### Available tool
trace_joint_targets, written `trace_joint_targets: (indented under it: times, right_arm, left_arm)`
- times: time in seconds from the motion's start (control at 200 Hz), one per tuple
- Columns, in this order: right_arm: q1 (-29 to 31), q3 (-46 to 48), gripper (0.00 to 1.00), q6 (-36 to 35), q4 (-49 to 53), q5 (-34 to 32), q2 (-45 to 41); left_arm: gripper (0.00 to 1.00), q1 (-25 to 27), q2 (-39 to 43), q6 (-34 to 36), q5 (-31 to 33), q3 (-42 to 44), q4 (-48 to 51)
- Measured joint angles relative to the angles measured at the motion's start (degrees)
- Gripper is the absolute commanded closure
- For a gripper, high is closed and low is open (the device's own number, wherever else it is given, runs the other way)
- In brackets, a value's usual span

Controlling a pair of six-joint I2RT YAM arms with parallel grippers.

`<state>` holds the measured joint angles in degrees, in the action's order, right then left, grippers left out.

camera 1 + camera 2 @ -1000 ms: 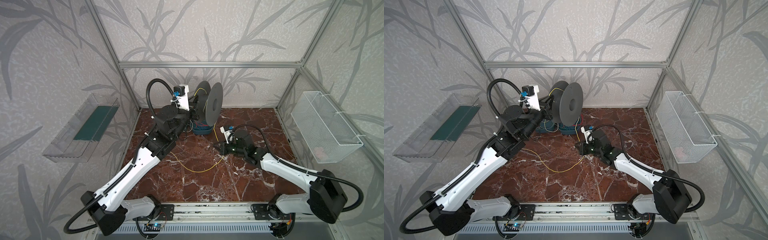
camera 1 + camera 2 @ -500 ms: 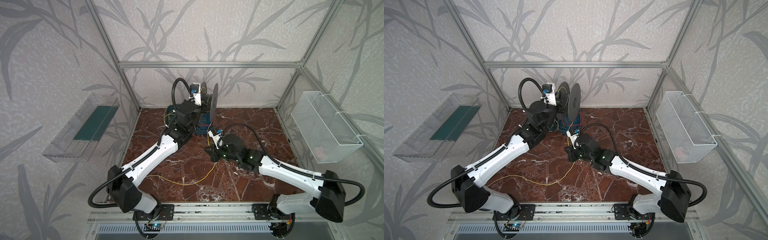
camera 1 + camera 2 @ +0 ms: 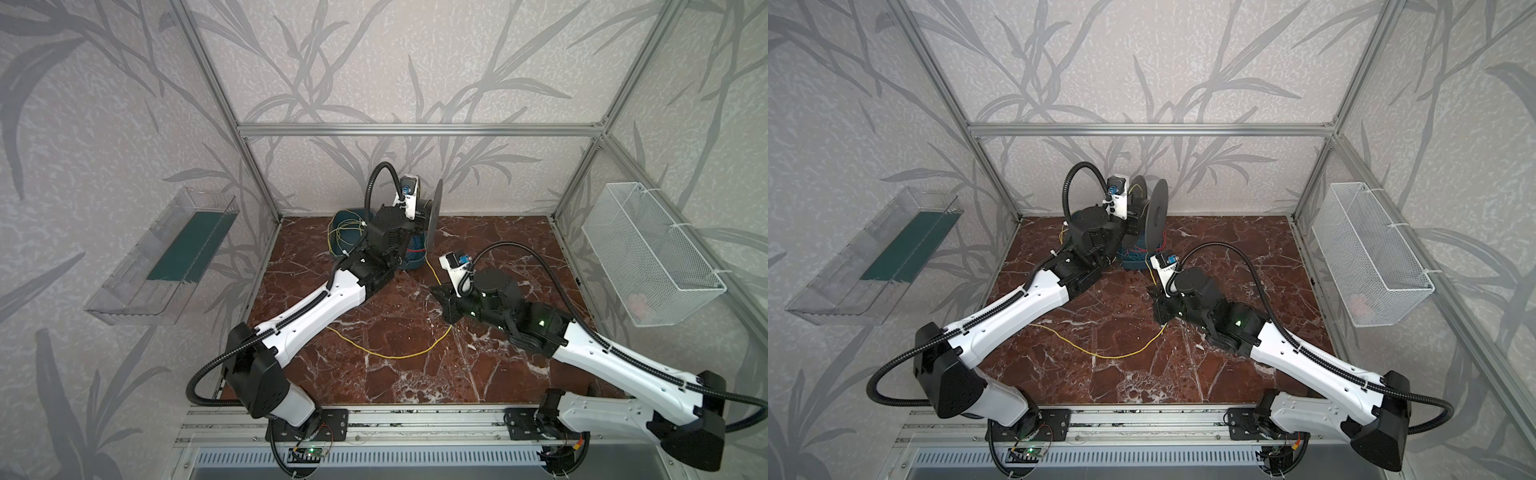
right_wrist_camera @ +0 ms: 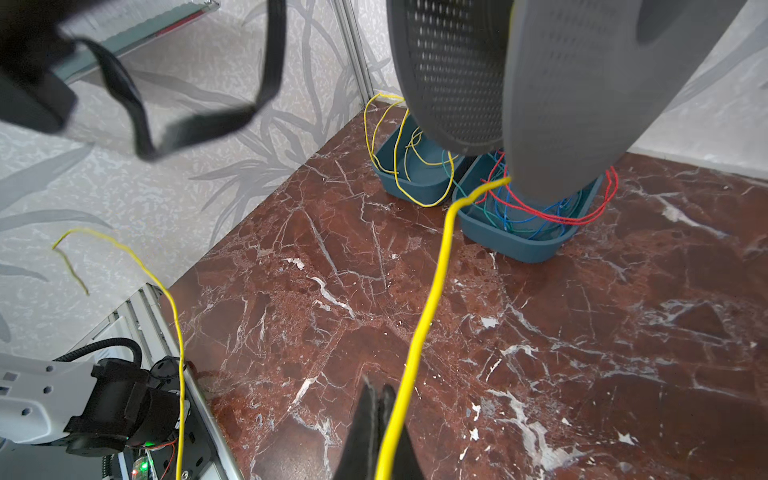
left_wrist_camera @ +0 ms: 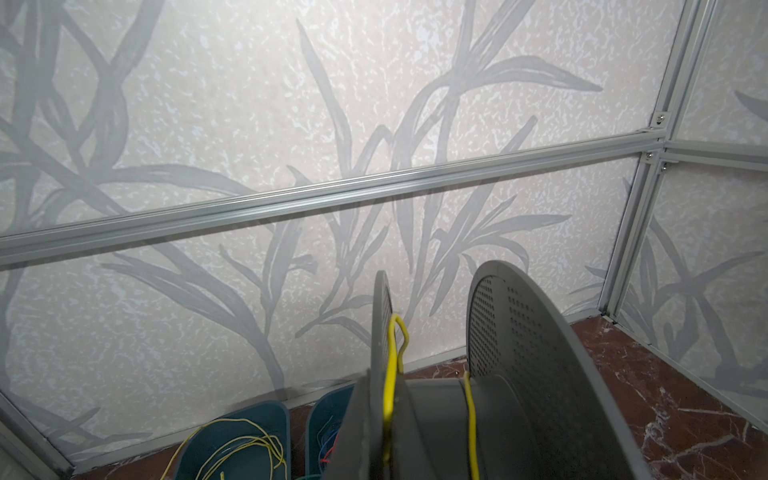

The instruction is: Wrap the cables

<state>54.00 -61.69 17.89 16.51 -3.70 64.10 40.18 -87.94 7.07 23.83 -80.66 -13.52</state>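
Now the right gripper pinches one thin yellow insulated cable [image 3: 395, 356] near the grey perforated plastic spool [image 3: 434, 216].

Leftmost, a clear plastic wall tray with a green liner [image 3: 124, 291] hangs on the wall. Next, the left gripper [image 5: 384, 419] sits against the spool's hub, fingers holding up the spool; the cable hooks over a flange edge. A dark teal plastic tray [image 4: 415, 189] beside it holds loose yellow loops, and a second teal plastic tray [image 4: 515, 249] under the spool holds red, blue and green wires [image 4: 552, 216]. From the spool the cable drops to the right gripper [image 4: 377, 390], whose black fingers [image 4: 361, 419] are closed on it just above the red-brown marble floor [image 3: 395, 395]. Beyond it the cable lies in a slack arc toward the left arm. A white wire-mesh basket [image 3: 648, 249] hangs on the right wall.
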Motion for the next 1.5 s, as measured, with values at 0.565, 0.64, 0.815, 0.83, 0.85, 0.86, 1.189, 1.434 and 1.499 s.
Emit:
trace_joint_targets:
  times: [0.565, 0.64, 0.815, 0.83, 0.85, 0.86, 1.189, 1.434, 1.499]
  right_arm:
    - [-10.16, -13.53, 1.0, -11.5, 12.15, 1.33, 3.8]
    - [-12.44, -14.27, 1.0, -12.04, 12.24, 3.54, 4.35]
    - [-19.56, -14.29, 1.0, -11.69, 12.02, 11.45, 5.22]
    - [-20.37, -14.08, 1.0, -11.5, 11.89, 12.52, 5.22]
    - [-21.07, -13.79, 1.0, -11.41, 11.72, 13.55, 5.22]
    - [-21.49, -13.6, 1.0, -11.23, 11.61, 14.16, 5.2]
    - [-27.21, -11.41, 1.0, -9.6, 11.67, 23.52, 5.62]
    - [-32.22, -11.43, 0.84, -9.79, 10.69, 26.29, 9.03]
    - [-34.32, -11.43, 0.77, -9.31, 10.05, 26.88, 9.75]
  left_arm:
    - [1.0, 3.52, 4.33, 8.35, -3.39, 10.4, 2.67]
    - [1.0, 4.17, 5.97, 9.6, -3.96, 12.22, 3.28]
    - [1.0, 4.79, 8.85, 12.0, -5.2, 14.1, 5.14]
    - [1.0, 4.85, 9.22, 12.24, -5.53, 14.36, 5.31]
    - [1.0, 4.92, 9.62, 12.44, -5.92, 14.64, 5.4]
    - [1.0, 5.01, 9.88, 12.63, -6.1, 14.86, 5.46]
    - [1.0, 8.31, 16.06, 18.4, -10.69, 19.69, 9.97]
    - [1.0, 8.48, 21.66, 22.21, -13.0, 21.97, 14.97]
    - [1.0, 8.41, 22.71, 22.53, -13.07, 22.16, 16.68]
